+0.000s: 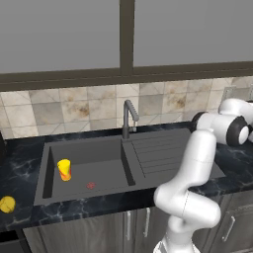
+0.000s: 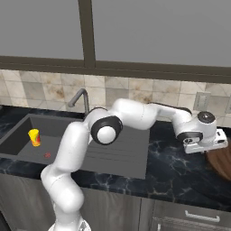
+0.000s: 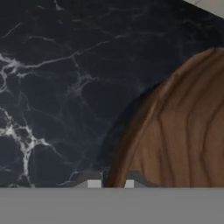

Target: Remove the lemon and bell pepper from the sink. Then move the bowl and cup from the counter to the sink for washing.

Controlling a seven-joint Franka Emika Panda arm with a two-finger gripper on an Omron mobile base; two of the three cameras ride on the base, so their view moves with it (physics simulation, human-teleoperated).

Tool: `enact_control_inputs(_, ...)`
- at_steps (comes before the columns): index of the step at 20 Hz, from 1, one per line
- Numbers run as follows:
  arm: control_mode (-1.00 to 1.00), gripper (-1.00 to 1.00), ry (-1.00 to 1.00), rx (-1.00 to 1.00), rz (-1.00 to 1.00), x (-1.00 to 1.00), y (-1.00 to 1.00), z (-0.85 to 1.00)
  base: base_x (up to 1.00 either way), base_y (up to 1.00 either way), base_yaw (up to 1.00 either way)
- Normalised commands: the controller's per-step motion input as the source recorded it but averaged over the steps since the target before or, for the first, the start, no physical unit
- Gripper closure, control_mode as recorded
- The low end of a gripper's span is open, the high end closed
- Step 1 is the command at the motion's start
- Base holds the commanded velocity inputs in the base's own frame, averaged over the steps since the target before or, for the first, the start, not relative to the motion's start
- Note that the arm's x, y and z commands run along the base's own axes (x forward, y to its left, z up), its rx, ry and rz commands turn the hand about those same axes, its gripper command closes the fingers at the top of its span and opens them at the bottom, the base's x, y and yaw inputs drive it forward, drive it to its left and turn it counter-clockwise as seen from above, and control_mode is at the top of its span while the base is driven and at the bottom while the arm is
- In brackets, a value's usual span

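The two fingertips (image 3: 94,183) are seen drawn close together on either side of the rim of the bowl (image 3: 183,131), so the gripper (image 3: 111,184) is judged to be clamped on that rim; an edge grip is the sensible choice, since a wide shallow vessel cannot be spanned across its width. In the right base view the gripper (image 2: 205,145) is held low over the counter (image 2: 176,171) to the right of the sink, with the wooden bowl (image 2: 222,161) just beneath and beside it at the picture's edge. The arm is stretched far to that side, which is why the bowl is taken at its near rim. Farther out, the cup (image 1: 64,169) is found standing upright inside the sink (image 1: 99,148), its transfer apparently done. A flat reddish spot (image 1: 91,185) is visible on the basin floor near the cup; it looks like the drain rather than the pepper. The lemon (image 1: 7,204) is seen resting on the counter to the left of the basin, so its removal is judged complete. The bell pepper cannot be placed. The bowl's carry to the basin is taken as the step in hand.
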Motion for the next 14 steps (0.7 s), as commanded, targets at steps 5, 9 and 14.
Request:
enact_control_inputs(5, -1.0, 1.0, 0.01, -0.24, 0.11, -0.04, 0.02, 0.39, 0.0, 0.0, 0.0)
enact_control_inputs(9, -1.0, 1.0, 0.12, -0.22, 0.14, -0.06, 0.0, 0.4, 0.0, 0.0, 0.0)
enact_control_inputs(14, -1.0, 1.0, 0.11, -0.07, 0.15, -0.23, 0.02, 0.39, 0.0, 0.0, 0.0)
